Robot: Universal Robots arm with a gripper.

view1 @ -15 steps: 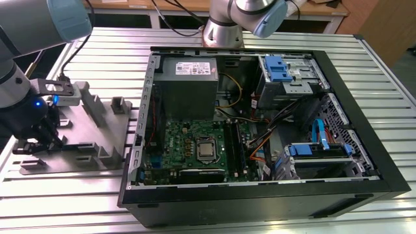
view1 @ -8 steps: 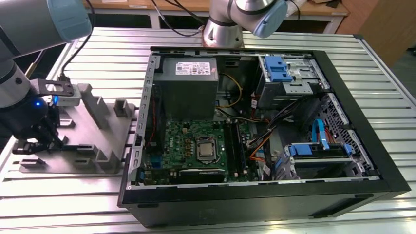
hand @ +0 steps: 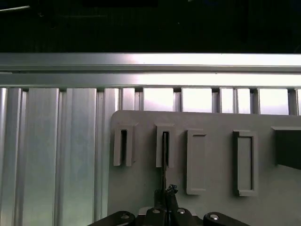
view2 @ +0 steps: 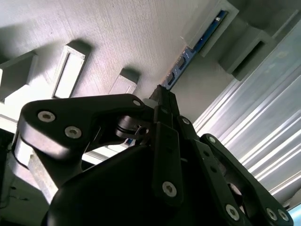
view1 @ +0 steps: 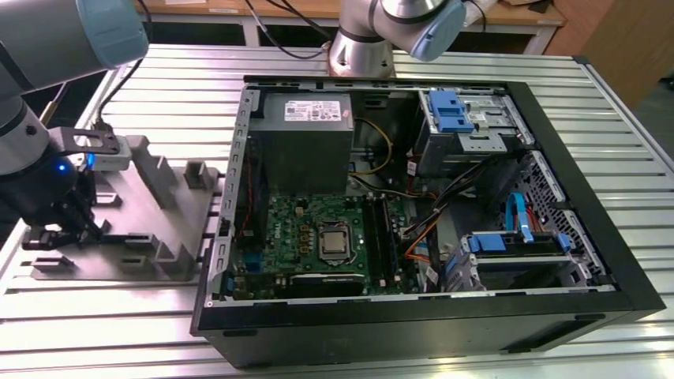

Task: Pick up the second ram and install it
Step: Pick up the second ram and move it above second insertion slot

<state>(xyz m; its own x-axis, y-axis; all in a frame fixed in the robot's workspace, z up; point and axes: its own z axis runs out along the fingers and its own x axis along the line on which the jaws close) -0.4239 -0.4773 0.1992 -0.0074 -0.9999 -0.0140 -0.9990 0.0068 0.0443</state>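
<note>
Holder (hand: 218, 155) is matt grey plastic, table (hand: 47, 155) shiny ribbed metal, claw (view2: 162, 94) smooth black.

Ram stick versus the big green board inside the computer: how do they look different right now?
The ram stick is a narrow blue strip, while the motherboard is a wide green slab. The ram stick stands on edge in a slot of the grey holder, outside the computer; the motherboard lies flat inside the black case. Both are circuit boards.
</note>
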